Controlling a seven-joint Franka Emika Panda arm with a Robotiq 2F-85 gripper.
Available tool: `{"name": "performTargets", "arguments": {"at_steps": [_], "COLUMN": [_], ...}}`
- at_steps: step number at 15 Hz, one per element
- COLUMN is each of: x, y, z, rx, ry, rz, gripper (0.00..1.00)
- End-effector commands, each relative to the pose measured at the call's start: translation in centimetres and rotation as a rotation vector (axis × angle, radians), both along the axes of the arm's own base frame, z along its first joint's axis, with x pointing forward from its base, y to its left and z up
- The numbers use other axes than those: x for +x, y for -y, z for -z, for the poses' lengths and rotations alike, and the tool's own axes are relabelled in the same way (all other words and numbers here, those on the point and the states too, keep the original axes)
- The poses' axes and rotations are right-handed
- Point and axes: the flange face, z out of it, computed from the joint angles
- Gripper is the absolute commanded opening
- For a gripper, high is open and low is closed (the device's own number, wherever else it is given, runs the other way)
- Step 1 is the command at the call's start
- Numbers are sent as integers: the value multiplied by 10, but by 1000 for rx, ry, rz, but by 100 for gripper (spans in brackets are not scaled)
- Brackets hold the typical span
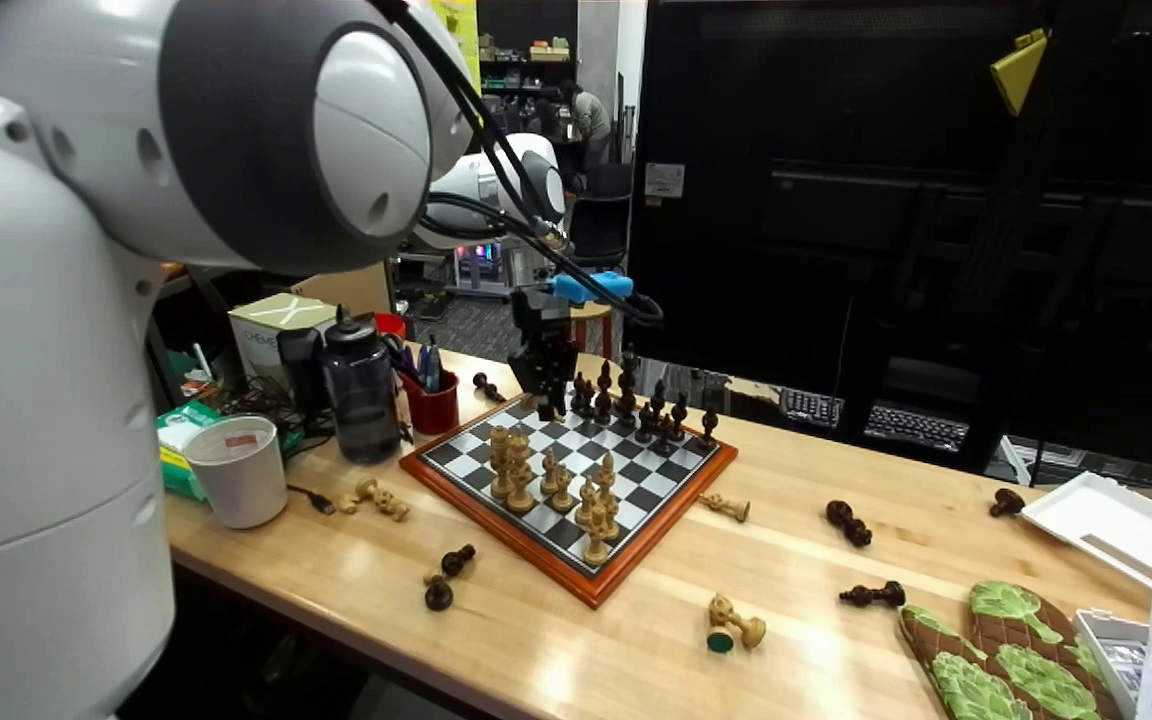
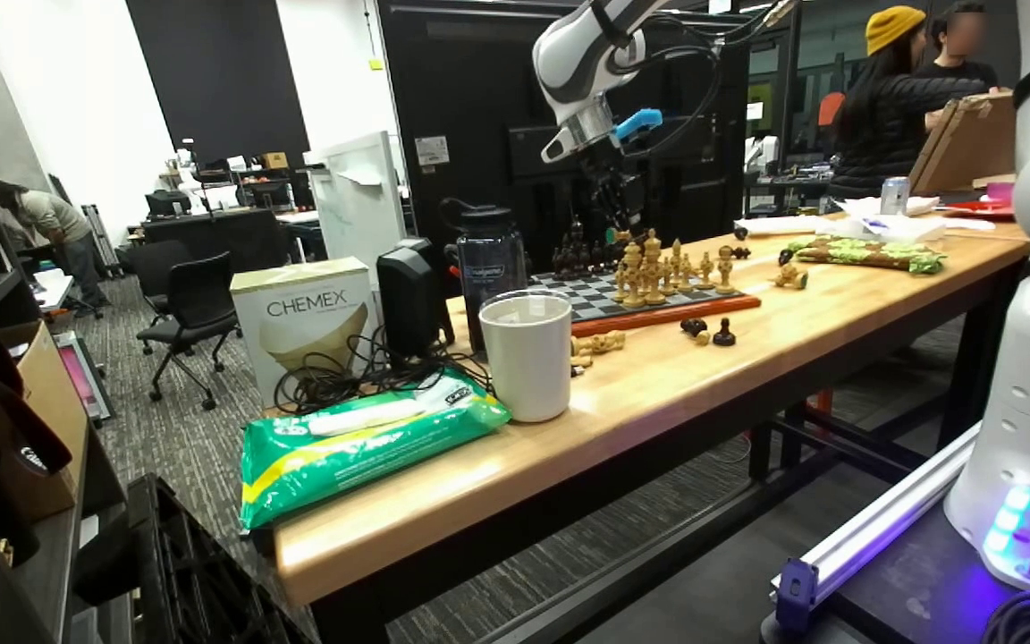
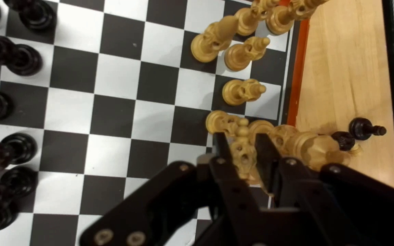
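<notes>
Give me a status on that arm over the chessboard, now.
Jaws closed on a light chess piece. Piece held above the chessboard, apparently tilted. Other light pieces standing close by in wrist view.

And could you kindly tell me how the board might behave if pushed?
The board would probably move as one stiff slab, since its edges look straight and rigid. Being wide and low, flat on the table, it seems unlikely to tip. The light pieces standing on it are tall and narrow, so a jolt could topple some.
</notes>
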Motion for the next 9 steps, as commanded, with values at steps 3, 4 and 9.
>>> {"name": "performTargets", "arguments": {"at_steps": [3, 4, 9], "x": [25, 27, 39], "y": [-17, -18, -23], "z": [-6, -5, 1], "rx": [-28, -22, 4], "ry": [28, 26, 11], "rz": [-84, -88, -116], "gripper": [6, 6, 6]}}
